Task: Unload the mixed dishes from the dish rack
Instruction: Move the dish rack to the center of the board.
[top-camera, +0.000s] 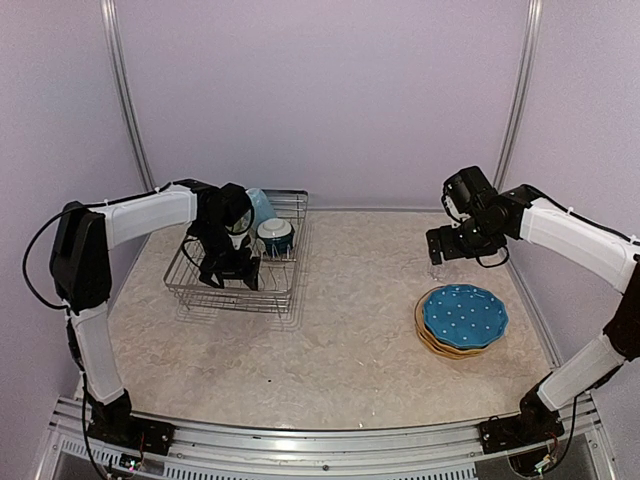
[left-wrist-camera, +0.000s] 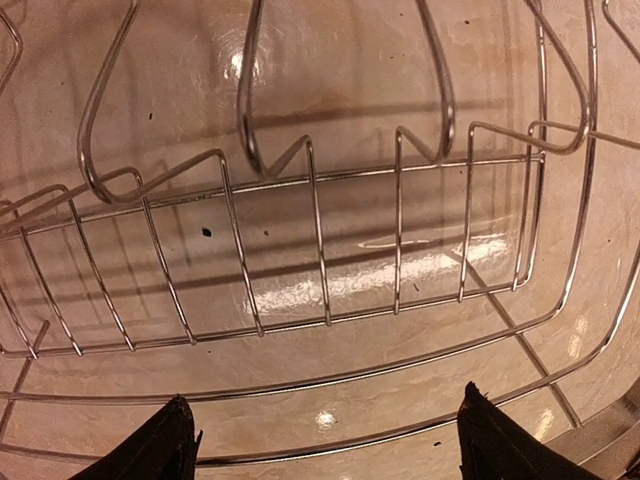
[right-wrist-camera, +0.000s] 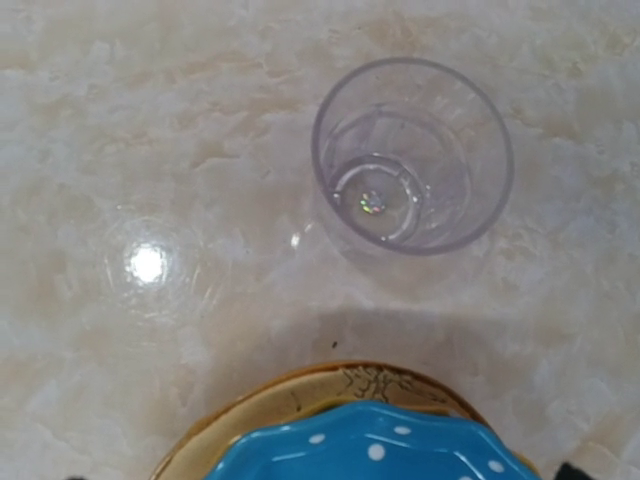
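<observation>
left gripper (left-wrist-camera: 325, 440) over the dish rack (left-wrist-camera: 320, 320), jaws spread and empty, right gripper (top-camera: 437, 256) released above the upright clear glass (right-wrist-camera: 412, 155), blue dotted plate (right-wrist-camera: 370, 445) stacked just beside

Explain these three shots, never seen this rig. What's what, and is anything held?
The left arm and right arm are robot arms at the near edge of a table, each ending in a two-finger gripper. The wide picture is from a fixed camera above and behind them. The other two are from cameras on the wrists. The left gripper is open inside the dish rack, nothing between its jaws. A dark-teal bowl and a light blue mug sit in the rack. The right gripper is open above a clear glass standing upright on the table, beside the stacked plates, blue dotted one on top. Nothing is held.
</observation>
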